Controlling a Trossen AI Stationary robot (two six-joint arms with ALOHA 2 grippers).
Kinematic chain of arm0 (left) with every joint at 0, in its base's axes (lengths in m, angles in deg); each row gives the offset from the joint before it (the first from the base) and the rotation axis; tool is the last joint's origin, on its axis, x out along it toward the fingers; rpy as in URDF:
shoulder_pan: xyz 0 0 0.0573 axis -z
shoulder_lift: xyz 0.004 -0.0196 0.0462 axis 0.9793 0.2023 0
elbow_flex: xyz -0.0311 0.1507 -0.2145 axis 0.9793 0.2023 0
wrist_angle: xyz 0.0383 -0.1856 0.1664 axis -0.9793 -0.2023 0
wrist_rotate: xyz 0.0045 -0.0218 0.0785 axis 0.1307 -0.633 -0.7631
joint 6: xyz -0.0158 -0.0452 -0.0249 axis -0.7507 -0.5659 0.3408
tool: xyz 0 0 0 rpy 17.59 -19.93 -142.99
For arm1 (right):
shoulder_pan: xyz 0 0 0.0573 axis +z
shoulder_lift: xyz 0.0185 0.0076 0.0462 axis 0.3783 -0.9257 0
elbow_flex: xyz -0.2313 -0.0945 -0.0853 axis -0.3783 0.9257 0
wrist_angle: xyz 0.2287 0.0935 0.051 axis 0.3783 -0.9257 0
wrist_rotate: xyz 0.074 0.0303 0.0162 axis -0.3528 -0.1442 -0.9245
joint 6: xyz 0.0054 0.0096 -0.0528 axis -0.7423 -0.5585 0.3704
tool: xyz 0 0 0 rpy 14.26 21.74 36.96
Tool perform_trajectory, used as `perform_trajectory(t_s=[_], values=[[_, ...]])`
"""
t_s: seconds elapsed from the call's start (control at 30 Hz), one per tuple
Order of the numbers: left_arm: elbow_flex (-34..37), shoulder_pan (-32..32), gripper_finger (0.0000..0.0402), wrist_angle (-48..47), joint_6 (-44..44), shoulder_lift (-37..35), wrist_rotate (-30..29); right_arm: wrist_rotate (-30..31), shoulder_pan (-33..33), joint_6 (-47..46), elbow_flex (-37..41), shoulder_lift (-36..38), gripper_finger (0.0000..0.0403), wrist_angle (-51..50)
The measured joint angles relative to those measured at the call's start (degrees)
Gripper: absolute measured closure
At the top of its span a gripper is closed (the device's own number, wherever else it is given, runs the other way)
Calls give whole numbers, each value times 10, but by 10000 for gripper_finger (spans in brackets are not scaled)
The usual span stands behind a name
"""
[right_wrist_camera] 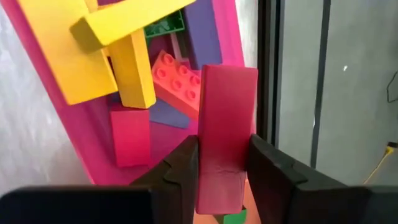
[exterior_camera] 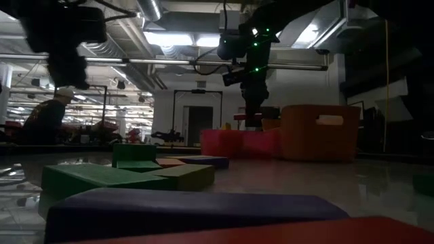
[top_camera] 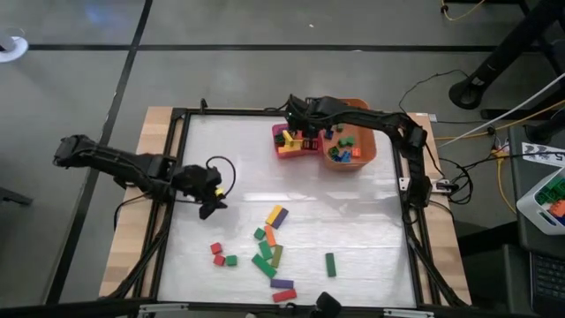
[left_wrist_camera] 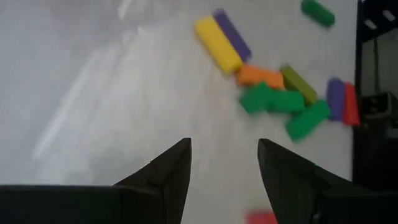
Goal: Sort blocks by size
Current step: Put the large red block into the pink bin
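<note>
Right hand (right_wrist_camera: 221, 165) clamped; left hand (left_wrist_camera: 224, 168) spread.

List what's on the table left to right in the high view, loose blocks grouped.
Left gripper → small red and green blocks → cluster of bars → pink tray with the right gripper above it → lone green bar → orange tub.

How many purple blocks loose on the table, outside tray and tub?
2. One purple block lies against the yellow block mid-table; the other beside a red block near the front edge. Pile may hide more.
</note>
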Motion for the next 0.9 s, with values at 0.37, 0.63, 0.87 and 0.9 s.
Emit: perform_trajectory(t_s=[0.37, 0.63, 0.87, 0.9], values=[[0, 198, 230, -40, -276, 30, 17, 12, -1, 26, 0, 0, 281, 8], [0, 274, 230, -40, -330, 111, -7, 38, -1, 27, 0, 0, 281, 44], [0, 285, 230, -31, -330, 147, -7, 21, -1, 27, 0, 0, 269, 44], [0, 287, 230, -30, -330, 148, -7, 21, -1, 27, 0, 0, 262, 44]])
